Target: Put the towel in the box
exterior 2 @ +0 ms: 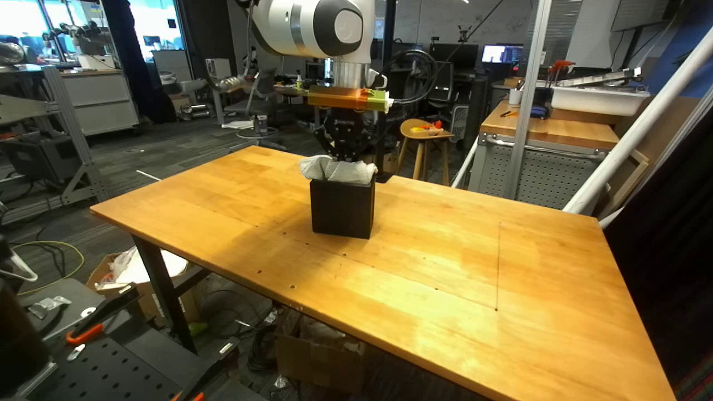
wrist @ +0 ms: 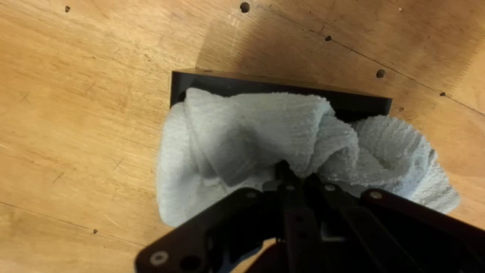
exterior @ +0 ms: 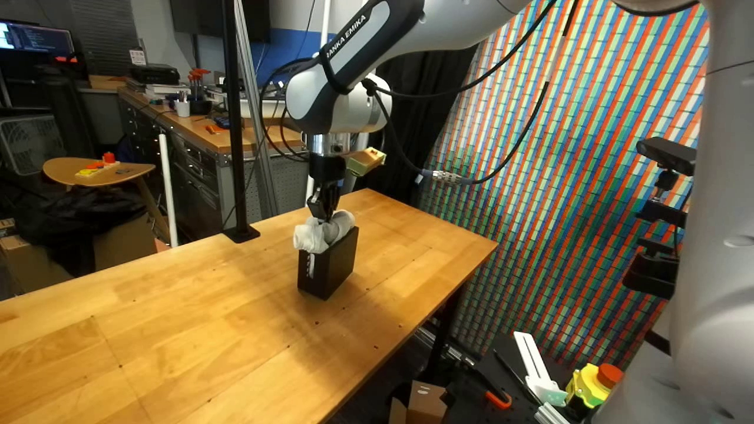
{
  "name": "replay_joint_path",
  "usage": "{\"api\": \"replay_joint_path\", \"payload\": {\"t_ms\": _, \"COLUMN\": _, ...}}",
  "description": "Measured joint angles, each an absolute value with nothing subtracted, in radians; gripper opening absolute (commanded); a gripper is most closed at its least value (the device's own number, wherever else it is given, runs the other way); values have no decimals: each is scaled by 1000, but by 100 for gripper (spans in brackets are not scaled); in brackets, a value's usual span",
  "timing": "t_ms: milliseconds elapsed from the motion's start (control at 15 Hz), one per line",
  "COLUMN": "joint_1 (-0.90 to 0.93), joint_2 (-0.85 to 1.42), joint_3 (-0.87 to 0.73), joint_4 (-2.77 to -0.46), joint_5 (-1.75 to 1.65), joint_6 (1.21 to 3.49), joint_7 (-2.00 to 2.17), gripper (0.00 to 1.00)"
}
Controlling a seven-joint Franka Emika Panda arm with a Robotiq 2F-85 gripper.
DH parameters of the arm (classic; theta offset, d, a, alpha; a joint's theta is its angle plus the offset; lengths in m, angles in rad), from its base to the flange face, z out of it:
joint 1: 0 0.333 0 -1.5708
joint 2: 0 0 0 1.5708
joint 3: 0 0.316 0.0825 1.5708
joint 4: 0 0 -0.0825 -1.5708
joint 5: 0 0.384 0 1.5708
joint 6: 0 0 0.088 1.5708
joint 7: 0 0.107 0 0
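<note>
You have one gripper (wrist: 298, 173), one towel (wrist: 261, 121) and one black box (exterior 2: 341, 209) on the wooden table (exterior 2: 473, 256). The gripper pinches the towel, bunched across the box's open top. It's white, ribbed and rumpled, bulging past the left and right ends in the wrist view (the dark inside shows along one edge). Your arm (exterior: 362, 50) reads "FRANKA EMIKA"; the box's white mark (exterior: 311, 265) is too small to read.
</note>
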State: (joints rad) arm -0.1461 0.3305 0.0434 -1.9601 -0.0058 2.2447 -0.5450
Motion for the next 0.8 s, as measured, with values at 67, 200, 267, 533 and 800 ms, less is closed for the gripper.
{"api": "replay_joint_path", "payload": {"t_ms": 67, "joint_1": -146, "joint_2": 331, "joint_3": 43, "joint_4": -1962, "joint_5": -6, "joint_6": 2245, "joint_7": -545, "gripper": 3}}
{"api": "replay_joint_path", "payload": {"t_ms": 200, "joint_1": -146, "joint_2": 332, "joint_3": 43, "joint_4": -1967, "joint_5": -4, "joint_6": 2245, "joint_7": -545, "gripper": 3}}
{"api": "replay_joint_path", "payload": {"t_ms": 267, "joint_1": -146, "joint_2": 334, "joint_3": 43, "joint_4": -1969, "joint_5": -4, "joint_6": 2245, "joint_7": -545, "gripper": 3}}
{"api": "replay_joint_path", "payload": {"t_ms": 533, "joint_1": -145, "joint_2": 357, "joint_3": 45, "joint_4": -1975, "joint_5": -4, "joint_6": 2245, "joint_7": -545, "gripper": 3}}
{"api": "replay_joint_path", "payload": {"t_ms": 800, "joint_1": -141, "joint_2": 400, "joint_3": 47, "joint_4": -1976, "joint_5": -4, "joint_6": 2244, "joint_7": -545, "gripper": 3}}
